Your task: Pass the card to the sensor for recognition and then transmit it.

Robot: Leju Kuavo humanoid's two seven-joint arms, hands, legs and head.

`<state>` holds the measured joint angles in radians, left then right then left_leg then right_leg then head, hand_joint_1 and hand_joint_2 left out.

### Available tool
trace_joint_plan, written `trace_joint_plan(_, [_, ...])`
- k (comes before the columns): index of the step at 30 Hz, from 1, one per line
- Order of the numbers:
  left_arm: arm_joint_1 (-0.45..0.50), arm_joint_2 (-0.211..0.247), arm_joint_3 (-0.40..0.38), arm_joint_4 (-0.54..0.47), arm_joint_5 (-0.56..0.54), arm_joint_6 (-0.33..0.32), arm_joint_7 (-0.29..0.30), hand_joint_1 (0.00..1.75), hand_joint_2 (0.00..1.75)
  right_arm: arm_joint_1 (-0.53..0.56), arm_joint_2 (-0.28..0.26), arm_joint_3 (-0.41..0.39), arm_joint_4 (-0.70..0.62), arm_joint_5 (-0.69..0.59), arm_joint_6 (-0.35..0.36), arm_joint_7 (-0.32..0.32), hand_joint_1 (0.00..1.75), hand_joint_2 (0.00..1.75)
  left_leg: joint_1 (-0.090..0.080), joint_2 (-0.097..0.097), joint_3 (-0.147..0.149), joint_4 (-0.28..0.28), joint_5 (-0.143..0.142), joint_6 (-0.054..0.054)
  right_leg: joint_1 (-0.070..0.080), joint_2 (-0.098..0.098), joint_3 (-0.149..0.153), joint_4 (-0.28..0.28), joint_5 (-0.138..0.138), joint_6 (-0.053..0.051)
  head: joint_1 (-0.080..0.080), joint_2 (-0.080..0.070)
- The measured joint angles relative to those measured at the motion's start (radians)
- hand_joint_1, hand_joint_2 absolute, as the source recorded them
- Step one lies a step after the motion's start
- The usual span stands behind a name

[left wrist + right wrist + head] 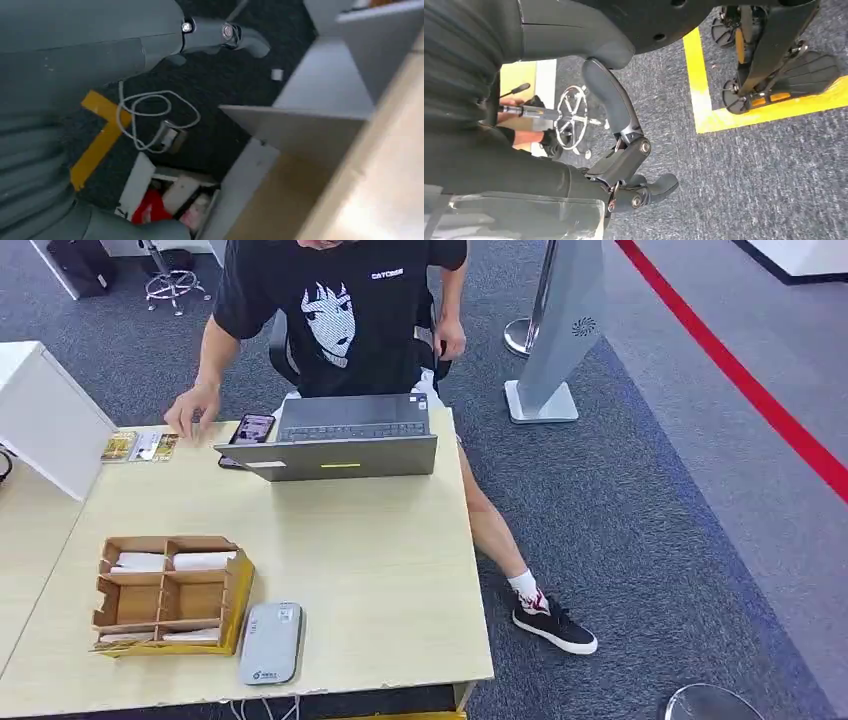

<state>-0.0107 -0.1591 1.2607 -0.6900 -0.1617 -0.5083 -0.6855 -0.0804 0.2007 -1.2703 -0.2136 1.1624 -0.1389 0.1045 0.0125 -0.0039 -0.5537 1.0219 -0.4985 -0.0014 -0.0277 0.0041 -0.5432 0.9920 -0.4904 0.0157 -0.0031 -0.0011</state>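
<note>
On the table (380, 570) we see cards (140, 446) under a person's hand (190, 412), w/ sensor (270, 642) near edge; our left hand (220, 35) & right hand (629, 170) both loose, holding nothing.

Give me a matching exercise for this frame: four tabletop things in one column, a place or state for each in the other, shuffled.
Things:
1. laptop
2. cardboard organizer
3. grey sensor
4. cards

Places or states:
A. by the person's hand, at the table's far left edge
B. near edge of the table, just right of the organizer
C. open, in front of the seated person
D. divided into compartments, some holding white slips

Pairs: 1-C, 2-D, 3-B, 4-A
</note>
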Motion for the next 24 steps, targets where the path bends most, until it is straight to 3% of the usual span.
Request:
trace_joint_plan(5, [-0.028, 0.055, 0.065, 0.173, 0.004, 0.113, 0.056, 0.00, 1.75, 0.000, 0.000, 0.000, 0.000, 0.010, 0.014, 0.004, 0.00, 1.75, 0.000, 0.000, 0.000, 0.000, 0.000, 0.000, 0.000, 0.000, 0.000, 0.000, 0.000, 0.000, 0.001, 0.000])
trace_joint_plan(6, [-0.032, 0.064, 0.069, 0.196, -0.009, 0.153, 0.077, 0.07, 1.75, 0.000, 0.000, 0.000, 0.000, 0.014, 0.017, 0.004, 0.00, 1.75, 0.000, 0.000, 0.000, 0.000, 0.000, 0.000, -0.001, 0.000, 0.000, 0.000, 0.000, 0.000, 0.002, 0.000])
trace_joint_plan(7, [-0.033, 0.071, 0.071, 0.226, -0.030, 0.206, 0.110, 1.75, 1.75, 0.000, 0.000, 0.000, 0.000, 0.021, 0.021, 0.003, 0.00, 1.75, 0.000, 0.000, 0.000, 0.000, 0.000, 0.000, -0.001, 0.000, 0.000, 0.000, 0.000, 0.000, 0.001, 0.000])
trace_joint_plan(9, [-0.035, 0.079, 0.069, 0.274, -0.108, 0.317, 0.220, 1.75, 1.75, 0.000, 0.000, 0.003, 0.000, 0.038, 0.036, -0.001, 0.00, 1.75, -0.001, 0.000, 0.000, 0.000, 0.000, 0.000, -0.001, 0.000, 0.000, 0.000, 0.000, 0.000, 0.001, 0.000])
trace_joint_plan(10, [-0.035, 0.084, 0.064, 0.298, -0.157, 0.378, 0.312, 1.75, 1.75, 0.000, 0.000, 0.007, 0.000, 0.050, 0.047, -0.006, 1.59, 1.75, -0.001, 0.000, 0.000, 0.000, 0.000, 0.000, -0.001, 0.000, 0.000, 0.000, 0.000, 0.000, 0.001, 0.000])
trace_joint_plan(11, [-0.035, 0.085, 0.057, 0.320, -0.182, 0.415, 0.387, 1.75, 1.75, 0.000, -0.002, 0.011, 0.000, 0.062, 0.058, -0.011, 1.75, 1.75, -0.001, 0.000, 0.000, 0.000, 0.000, 0.000, -0.001, 0.000, 0.000, 0.000, 0.000, 0.000, 0.001, 0.000])
trace_joint_plan(13, [-0.035, 0.082, 0.048, 0.359, -0.227, 0.456, 0.476, 1.75, 1.75, 0.000, -0.005, 0.021, 0.000, 0.077, 0.079, -0.019, 1.75, 1.75, -0.001, 0.000, 0.000, 0.000, 0.000, 0.000, -0.001, 0.000, 0.000, -0.001, 0.000, 0.000, 0.002, 0.000])
trace_joint_plan(15, [-0.034, 0.079, 0.006, 0.390, -0.336, 0.514, 0.603, 1.75, 1.75, 0.000, -0.008, 0.035, 0.000, 0.092, 0.104, -0.024, 1.75, 1.75, -0.001, 0.000, 0.000, 0.000, 0.000, 0.000, -0.001, 0.000, 0.000, -0.001, 0.000, 0.000, 0.001, 0.000])
trace_joint_plan(17, [-0.033, 0.072, -0.047, 0.411, -0.414, 0.534, 0.658, 1.75, 1.75, 0.000, -0.010, 0.043, 0.000, 0.095, 0.116, -0.026, 1.75, 1.75, -0.001, 0.000, 0.000, 0.000, 0.000, 0.000, -0.001, 0.000, 0.000, -0.001, 0.000, 0.000, 0.001, 0.000])
trace_joint_plan(18, [-0.034, 0.070, -0.070, 0.418, -0.432, 0.534, 0.665, 1.75, 1.75, 0.000, -0.010, 0.047, 0.000, 0.095, 0.119, -0.025, 1.50, 1.75, -0.001, 0.000, 0.000, 0.000, 0.000, 0.000, -0.001, 0.000, 0.000, -0.001, 0.000, 0.000, 0.002, 0.000])
trace_joint_plan(19, [-0.034, 0.067, -0.088, 0.424, -0.446, 0.536, 0.668, 0.44, 1.75, 0.000, -0.010, 0.051, 0.000, 0.095, 0.120, -0.021, 0.00, 1.75, -0.001, 0.000, 0.000, 0.000, 0.000, 0.000, -0.001, 0.000, 0.000, -0.001, 0.000, 0.000, 0.001, 0.000])
trace_joint_plan(20, [-0.034, 0.064, -0.104, 0.429, -0.455, 0.538, 0.668, 0.00, 1.75, 0.000, -0.010, 0.053, 0.000, 0.095, 0.121, -0.018, 0.00, 1.75, -0.001, 0.000, 0.000, 0.000, 0.000, 0.000, -0.001, 0.000, 0.000, 0.000, 0.000, 0.000, 0.001, 0.000])
trace_joint_plan(24, [-0.033, 0.059, -0.165, 0.441, -0.494, 0.553, 0.712, 0.00, 1.75, 0.003, -0.014, 0.071, -0.001, 0.080, 0.135, -0.004, 0.00, 1.75, -0.001, 0.000, 0.000, 0.000, 0.000, 0.000, -0.001, 0.000, 0.000, 0.000, 0.000, 0.000, 0.001, 0.000])
